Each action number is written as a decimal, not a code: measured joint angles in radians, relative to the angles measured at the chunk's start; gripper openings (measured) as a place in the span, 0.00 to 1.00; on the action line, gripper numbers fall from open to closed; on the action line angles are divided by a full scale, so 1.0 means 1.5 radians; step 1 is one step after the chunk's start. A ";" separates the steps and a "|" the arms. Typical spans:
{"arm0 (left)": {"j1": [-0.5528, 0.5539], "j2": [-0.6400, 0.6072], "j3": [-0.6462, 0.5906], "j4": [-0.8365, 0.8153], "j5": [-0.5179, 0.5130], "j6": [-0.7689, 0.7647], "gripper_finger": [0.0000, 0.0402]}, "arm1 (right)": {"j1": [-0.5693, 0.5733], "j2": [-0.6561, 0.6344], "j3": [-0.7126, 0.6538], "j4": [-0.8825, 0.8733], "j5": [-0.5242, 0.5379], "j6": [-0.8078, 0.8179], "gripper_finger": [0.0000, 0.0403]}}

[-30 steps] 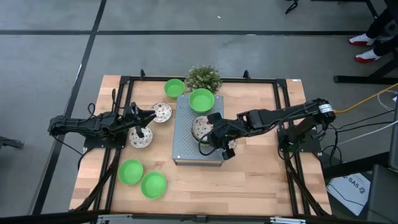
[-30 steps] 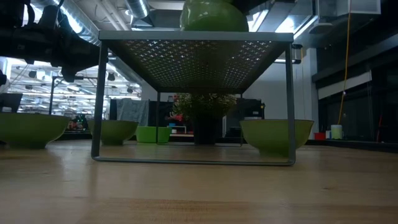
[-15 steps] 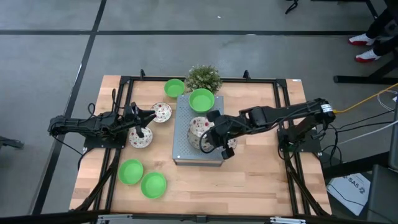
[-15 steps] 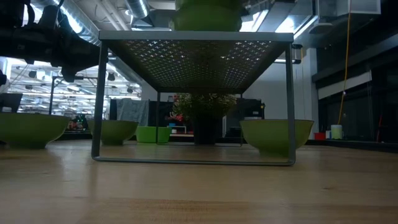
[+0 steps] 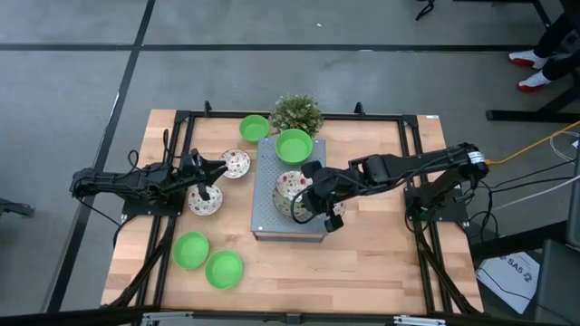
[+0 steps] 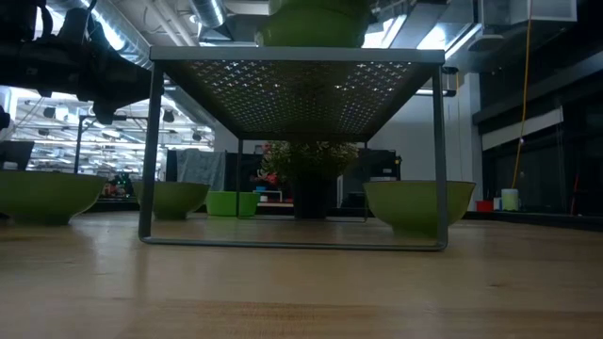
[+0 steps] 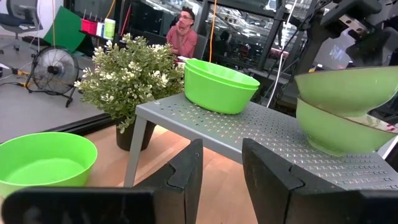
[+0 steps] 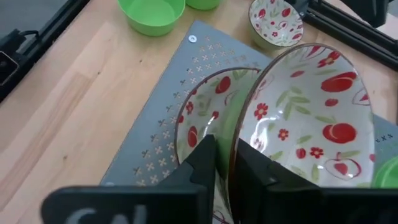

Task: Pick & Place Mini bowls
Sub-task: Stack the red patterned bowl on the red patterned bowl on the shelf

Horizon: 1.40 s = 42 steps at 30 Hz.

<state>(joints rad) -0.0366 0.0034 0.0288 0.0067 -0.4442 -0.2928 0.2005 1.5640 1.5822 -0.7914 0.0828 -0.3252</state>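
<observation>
Grey rack (image 5: 272,213): right gripper (image 8: 225,163) pinching patterned bowl (image 8: 311,118)

No readable text on bowls, rack or arms. White sheet (image 5: 510,270) on floor beyond table's right corner carries dark print, partly readable as 'SAS'. Pale letter shapes on right wrist's dark housing (image 8: 81,218) cut off, illegible.

A workshop-like lab: bare concrete floor (image 5: 82,72), a fan (image 7: 53,65), exposed ceiling ducts (image 6: 203,14), and a person (image 7: 184,34) at a far bench.
</observation>
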 joint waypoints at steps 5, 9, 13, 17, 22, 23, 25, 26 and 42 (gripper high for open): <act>0.000 0.000 0.000 0.000 0.000 0.000 0.27 | 0.005 0.005 0.000 0.001 -0.003 -0.001 0.06; 0.000 0.000 0.000 0.000 0.000 0.000 0.27 | 0.012 0.016 0.000 0.004 -0.004 -0.014 0.05; 0.000 0.000 0.000 0.000 0.000 0.000 0.27 | 0.013 0.030 0.001 0.005 -0.005 -0.013 0.12; 0.000 0.000 0.000 0.000 0.000 0.000 0.27 | 0.013 0.042 0.001 0.005 0.002 -0.012 0.21; 0.000 0.000 0.000 0.000 0.000 0.000 0.27 | 0.013 0.043 0.001 0.006 0.002 -0.002 0.27; 0.000 0.000 0.000 0.000 0.000 0.000 0.27 | 0.013 0.042 0.001 0.005 0.002 0.000 0.28; 0.000 0.000 0.000 0.000 0.000 0.000 0.27 | 0.013 0.041 0.001 0.005 0.002 0.000 0.29; 0.000 0.000 0.000 0.000 0.000 0.000 0.27 | 0.013 0.040 0.005 0.000 0.002 0.000 0.29; 0.000 0.000 0.000 0.000 0.000 0.000 0.27 | 0.013 0.038 0.156 -0.055 -0.005 0.024 0.30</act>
<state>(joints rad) -0.0368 0.0035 0.0288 0.0067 -0.4442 -0.2931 0.2203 1.6211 1.8155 -0.8733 0.0750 -0.2897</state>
